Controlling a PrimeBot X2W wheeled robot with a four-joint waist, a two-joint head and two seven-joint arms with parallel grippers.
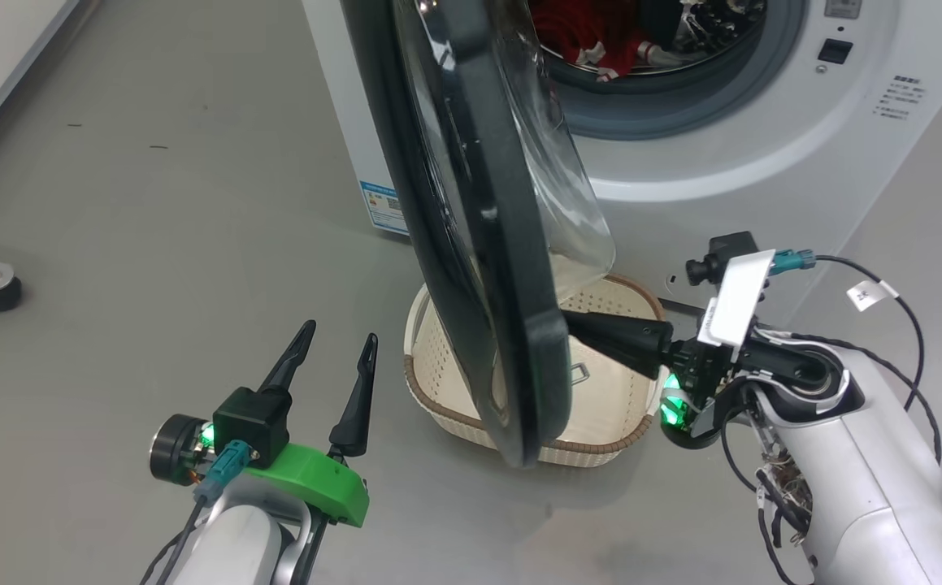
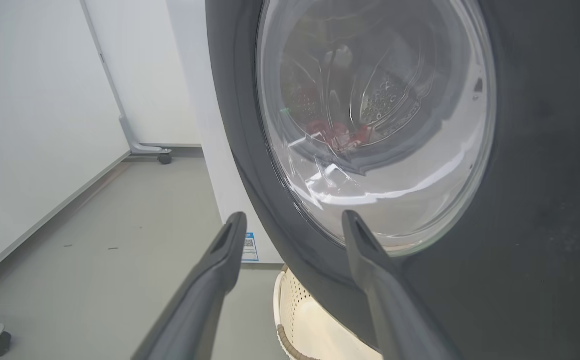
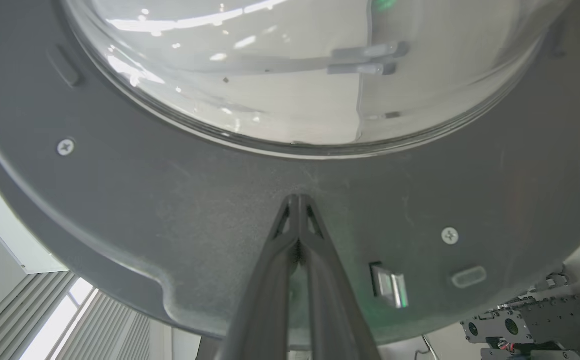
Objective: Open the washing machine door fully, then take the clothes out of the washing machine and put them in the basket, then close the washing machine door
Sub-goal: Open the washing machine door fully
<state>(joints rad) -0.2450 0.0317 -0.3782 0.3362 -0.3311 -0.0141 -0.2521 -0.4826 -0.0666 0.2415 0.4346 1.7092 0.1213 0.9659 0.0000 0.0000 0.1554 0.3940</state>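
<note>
Two claws, two states. Head view: left claw (image 1: 340,333) at 7 o'clock, fingers spread, holding nothing, clear of the washing machine door (image 1: 471,203). Right claw (image 1: 572,323) at 4 o'clock, fingers pressed together, tips at the door's inner side. Door edge-on, part open, above the basket (image 1: 601,443) at 6 o'clock on the floor (image 1: 154,203): cream, perforated, brown woven-look rim. Clothes (image 1: 580,36), red with white trim, in the washing machine (image 1: 722,162) drum at 12. Right wrist view adds the matte grey inner face, screws (image 3: 65,147) and the bulging clear glass bowl (image 3: 295,75). Left wrist view: outer rim, red blurred through the glass.
</note>
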